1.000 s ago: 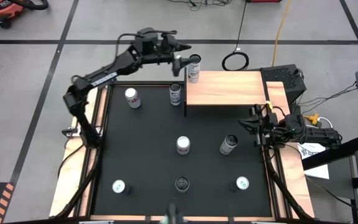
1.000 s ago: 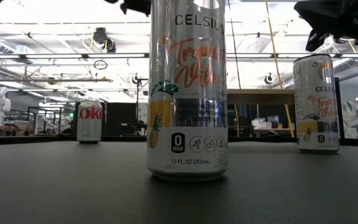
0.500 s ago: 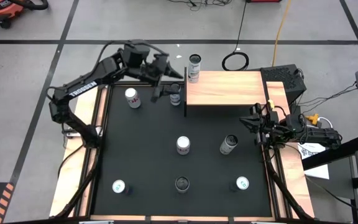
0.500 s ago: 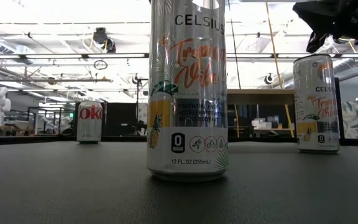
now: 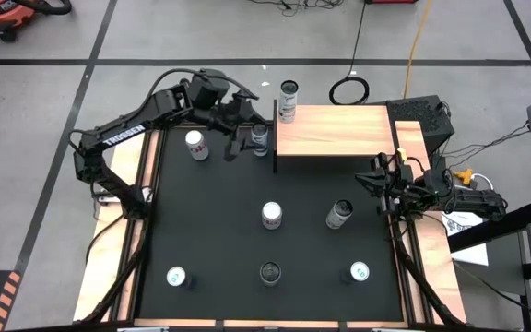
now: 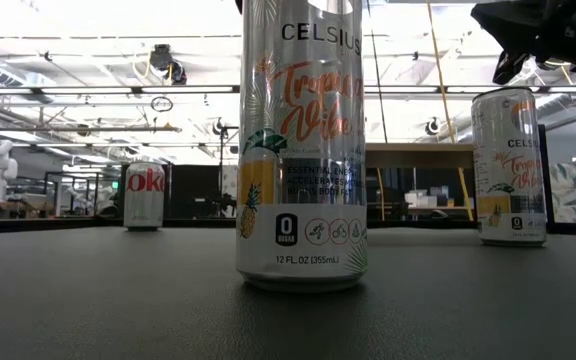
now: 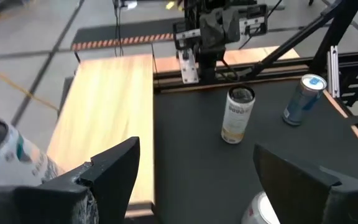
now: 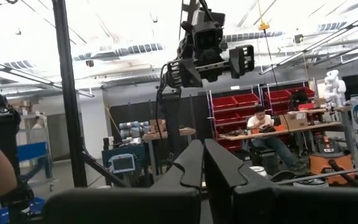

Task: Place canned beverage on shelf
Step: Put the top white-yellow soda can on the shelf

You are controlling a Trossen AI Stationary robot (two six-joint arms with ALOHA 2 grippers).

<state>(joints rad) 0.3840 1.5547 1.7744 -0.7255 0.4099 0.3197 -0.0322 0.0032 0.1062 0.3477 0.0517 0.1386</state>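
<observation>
A white canned beverage (image 5: 288,101) stands upright on the far left corner of the light-wood shelf (image 5: 339,134); it also shows in the left wrist view (image 7: 5,155). My left gripper (image 5: 243,138) is open and empty. It hovers just left of the shelf's black left edge, by a second can (image 5: 260,139) that stands on the black mat (image 5: 210,231). In the left wrist view (image 7: 196,150) another can's top (image 7: 258,213) shows low between the fingers. My right gripper (image 5: 376,184) is shut and empty at the mat's right edge.
Several more cans stand on the mat: one at the far left (image 5: 196,145), two in the middle (image 5: 272,215) (image 5: 339,214), three along the near edge (image 5: 175,276) (image 5: 270,272) (image 5: 359,272). A tall can (image 6: 301,150) fills the low view.
My left gripper has drawn away from the can on the shelf's far left corner. It has gone toward the table's left and near edges and down, to beside the can by the shelf's left edge. The can on the shelf has stayed upright.
</observation>
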